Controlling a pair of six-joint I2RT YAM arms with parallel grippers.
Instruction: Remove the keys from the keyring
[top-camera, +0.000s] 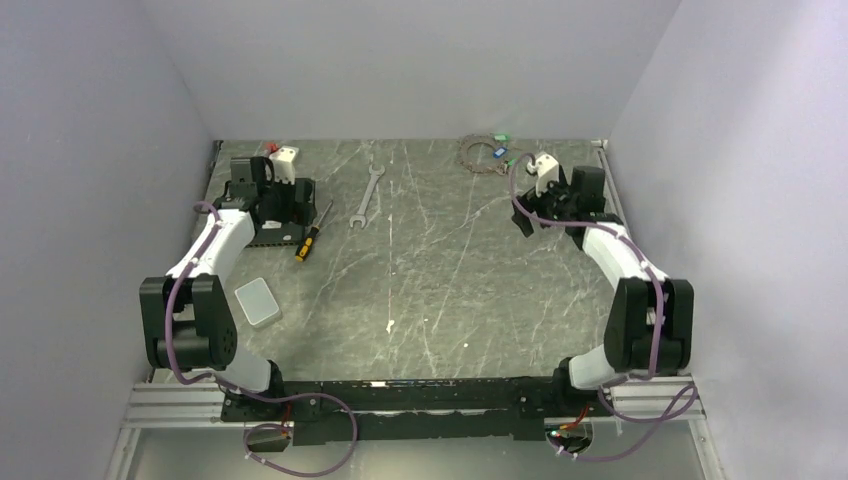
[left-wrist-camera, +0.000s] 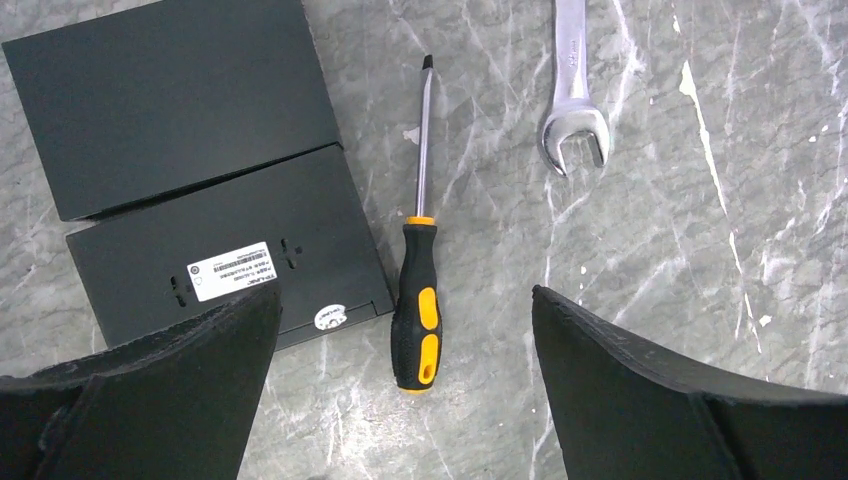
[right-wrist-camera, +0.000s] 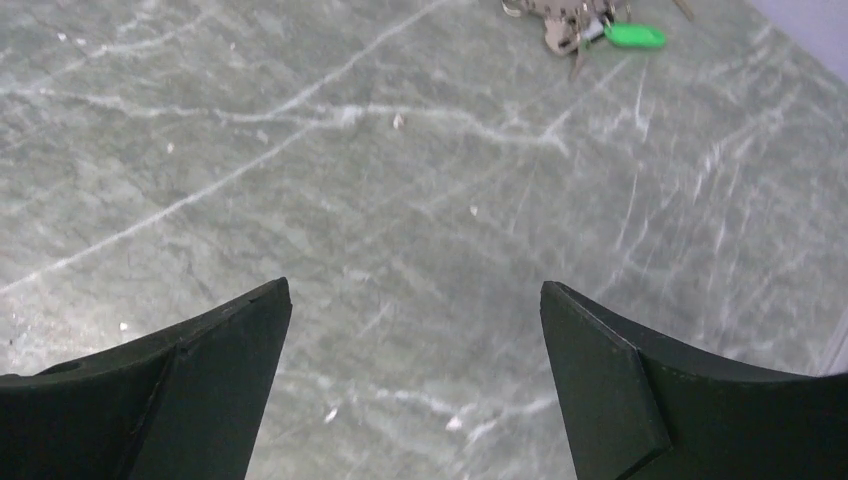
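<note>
The keyring (top-camera: 481, 156), a thin grey-brown wire ring, lies at the far right of the table. Tiny keys lie at its right edge: a green one (top-camera: 500, 139) and a blue one (top-camera: 499, 152). In the right wrist view only the ring's lower edge (right-wrist-camera: 562, 22) and a green key (right-wrist-camera: 635, 36) show, at the top. My right gripper (top-camera: 522, 217) (right-wrist-camera: 415, 300) is open and empty, above bare table, nearer than the ring. My left gripper (top-camera: 290, 205) (left-wrist-camera: 405, 310) is open and empty, far from the ring at the left, over a screwdriver handle.
A black-and-yellow screwdriver (left-wrist-camera: 418, 300) (top-camera: 310, 236) lies between two flat black boxes (left-wrist-camera: 225, 255) (left-wrist-camera: 170, 100) and a silver wrench (left-wrist-camera: 573, 100) (top-camera: 367, 197). A pale grey pad (top-camera: 258, 301) lies near the left arm. Walls close in on three sides.
</note>
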